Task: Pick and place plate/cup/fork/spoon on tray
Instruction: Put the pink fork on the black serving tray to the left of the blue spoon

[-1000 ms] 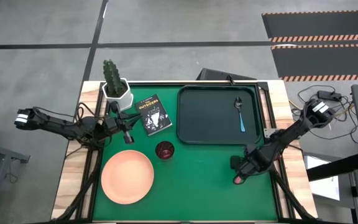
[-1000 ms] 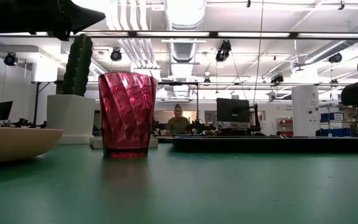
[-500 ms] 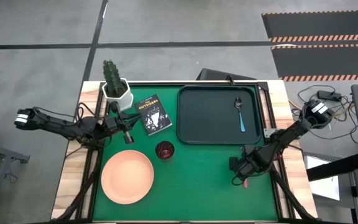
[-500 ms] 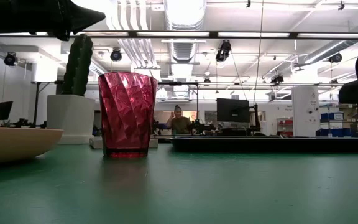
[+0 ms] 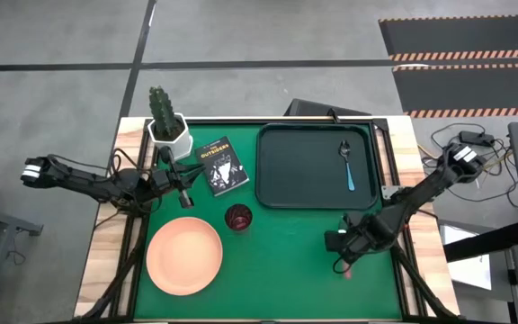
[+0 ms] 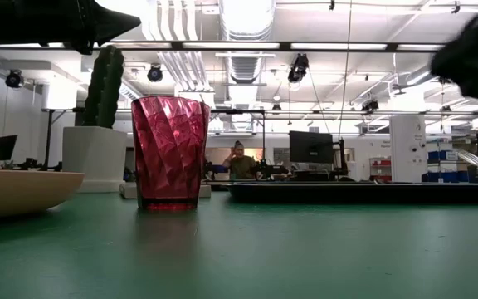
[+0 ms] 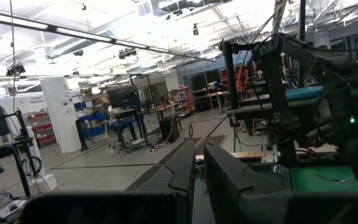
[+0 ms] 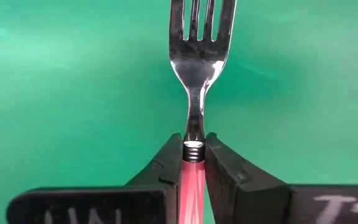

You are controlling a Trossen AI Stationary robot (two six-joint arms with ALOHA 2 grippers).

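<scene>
The fork (image 8: 197, 50), metal tines and a pink handle, sits in my shut right gripper (image 8: 194, 142), which hovers over the green table near its right front (image 5: 335, 243). The spoon (image 5: 347, 166) lies flat in the dark tray (image 5: 281, 171) at the far right. The red cup (image 5: 238, 218) stands upright near the middle, and the peach plate (image 5: 183, 256) rests at the near left. My left gripper (image 5: 187, 196) waits shut and empty at the left, beyond the plate. My right gripper pinches the top of the fork's pink handle (image 8: 191, 163), just below the metal neck, between its two fingers. The fork lies across the fingers, tines pointing toward the far side. The fingers slant down toward the table. The fork looks clear of the table.
A white pot with a cactus (image 5: 167, 126) stands at the far left corner, and a small black book (image 5: 222, 165) lies between it and the tray. Open green table stretches between the cup and my right gripper. A person sits in the room beyond (image 6: 239, 162).
My right gripper has risen from the table and drifted slightly toward the table's left, carrying the fork up with it; in the low view it has climbed from mid-height to the top of the picture.
</scene>
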